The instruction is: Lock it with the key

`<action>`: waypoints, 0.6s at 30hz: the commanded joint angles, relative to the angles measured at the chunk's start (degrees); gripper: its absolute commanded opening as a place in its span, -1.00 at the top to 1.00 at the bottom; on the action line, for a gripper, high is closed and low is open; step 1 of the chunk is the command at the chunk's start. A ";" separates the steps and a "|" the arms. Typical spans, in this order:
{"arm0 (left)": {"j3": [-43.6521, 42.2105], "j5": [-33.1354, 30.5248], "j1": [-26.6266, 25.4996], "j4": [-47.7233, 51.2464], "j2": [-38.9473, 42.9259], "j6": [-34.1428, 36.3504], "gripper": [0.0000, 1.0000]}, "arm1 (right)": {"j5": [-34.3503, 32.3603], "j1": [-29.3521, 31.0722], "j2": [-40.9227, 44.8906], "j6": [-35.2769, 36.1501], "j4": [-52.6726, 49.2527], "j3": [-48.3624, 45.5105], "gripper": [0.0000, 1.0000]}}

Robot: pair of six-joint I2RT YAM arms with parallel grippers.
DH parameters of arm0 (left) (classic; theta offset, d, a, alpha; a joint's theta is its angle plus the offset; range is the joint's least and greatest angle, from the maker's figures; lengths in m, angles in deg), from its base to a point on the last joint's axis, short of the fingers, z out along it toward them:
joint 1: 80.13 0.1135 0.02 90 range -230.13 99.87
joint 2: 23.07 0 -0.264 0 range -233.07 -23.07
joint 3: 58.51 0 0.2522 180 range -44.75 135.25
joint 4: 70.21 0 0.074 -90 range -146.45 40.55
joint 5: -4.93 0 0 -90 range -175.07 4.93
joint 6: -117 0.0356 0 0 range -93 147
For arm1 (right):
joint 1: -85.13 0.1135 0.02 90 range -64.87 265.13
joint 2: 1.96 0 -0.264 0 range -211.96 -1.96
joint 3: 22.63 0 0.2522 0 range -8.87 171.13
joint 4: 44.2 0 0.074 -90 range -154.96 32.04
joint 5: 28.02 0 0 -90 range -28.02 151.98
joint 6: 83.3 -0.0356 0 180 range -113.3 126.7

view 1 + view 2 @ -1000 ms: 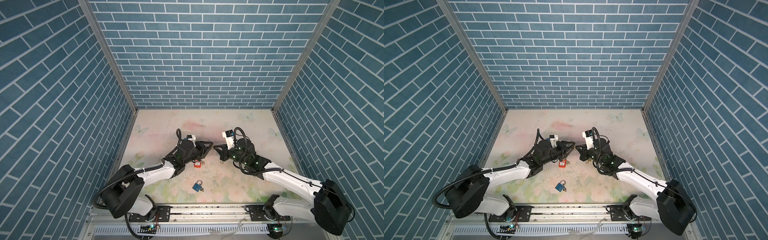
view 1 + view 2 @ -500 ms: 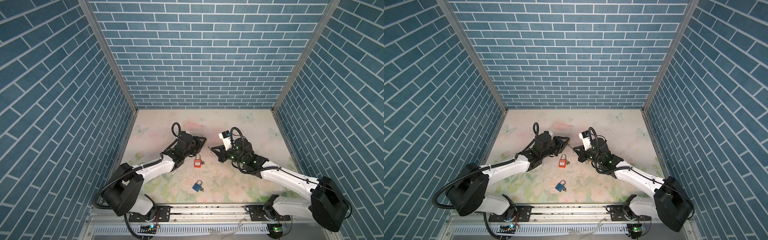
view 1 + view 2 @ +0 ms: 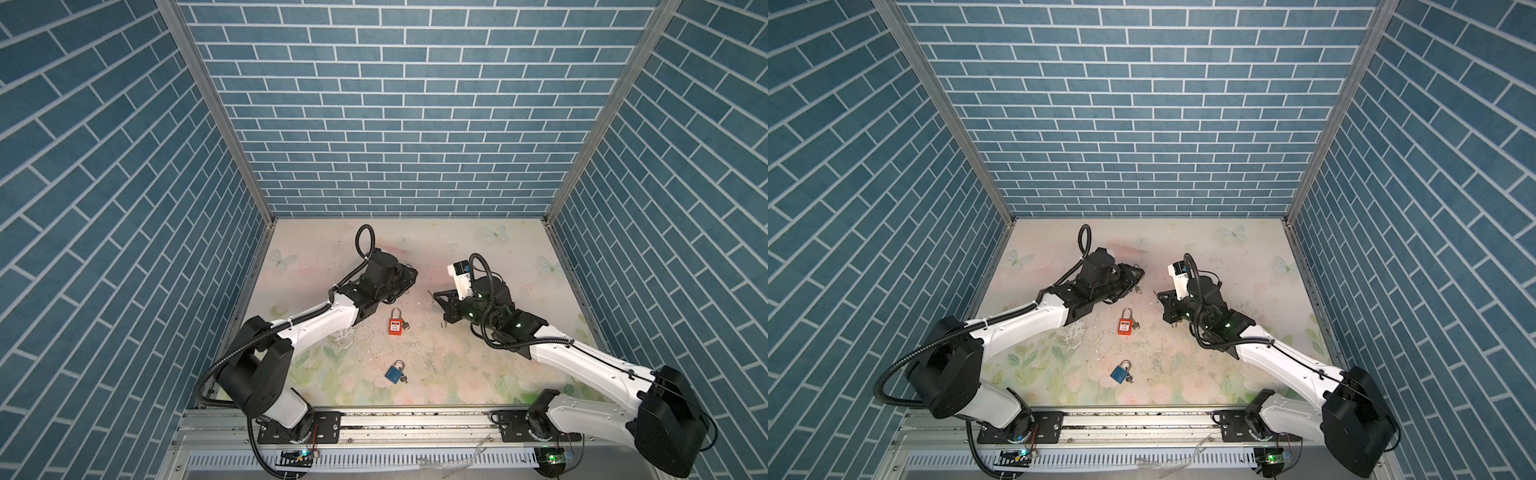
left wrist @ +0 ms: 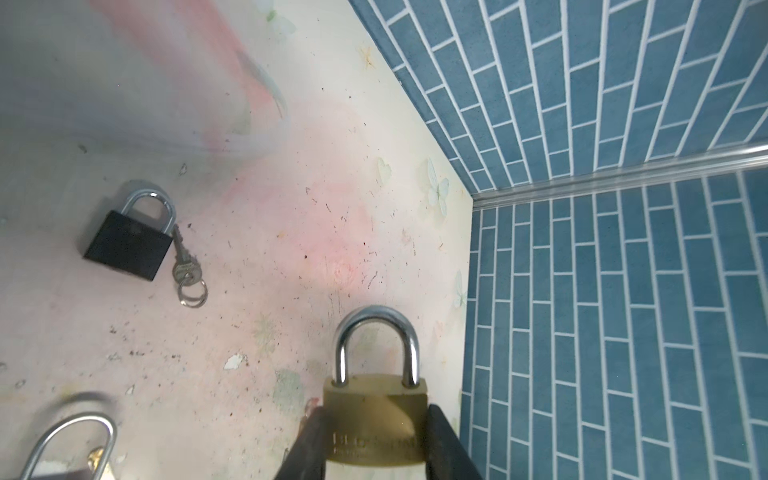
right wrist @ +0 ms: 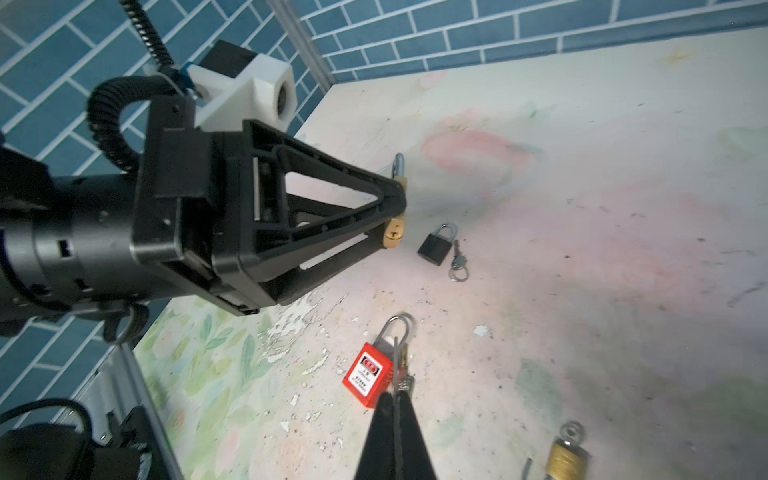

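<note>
Nearest us, a blue padlock (image 3: 394, 372) lies on the table (image 3: 478, 374), with a red padlock (image 3: 395, 326) just beyond it. Further in, the right hand (image 3: 435, 296) is pressed together on what looks like the key (image 3: 428, 293). It points at the brass padlock (image 4: 376, 419), pinched by its body in the left hand (image 5: 395, 216). They're near, not touching. The danger: that thin key twists in the pinch, misses the keyhole and shoves the lock askew.

Top views: bright, even diffuse light; soft faint shadows under arms (image 3: 316, 328) on desk (image 3: 457, 365); brick walls (image 3: 104, 208) splay from wide-angle distortion. Left wrist view: hazy smear across pale desk, silver shackle (image 4: 83, 417) blurred, glint on brass padlock (image 4: 376, 415). Right wrist view: right claw (image 5: 395, 405) out of focus.
</note>
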 commanded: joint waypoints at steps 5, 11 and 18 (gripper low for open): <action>13.05 -8.21 -4.65 14.38 -10.56 19.99 1.00 | -0.96 -9.09 2.61 -6.46 -2.91 -4.25 1.00; 22.51 -13.60 -7.53 21.61 -19.92 27.90 1.00 | 2.60 -12.82 1.00 -7.33 -1.46 -5.48 1.00; 28.57 -16.71 -8.58 23.78 -27.52 30.68 1.00 | 4.17 -14.46 -1.39 -7.90 0.25 -6.18 1.00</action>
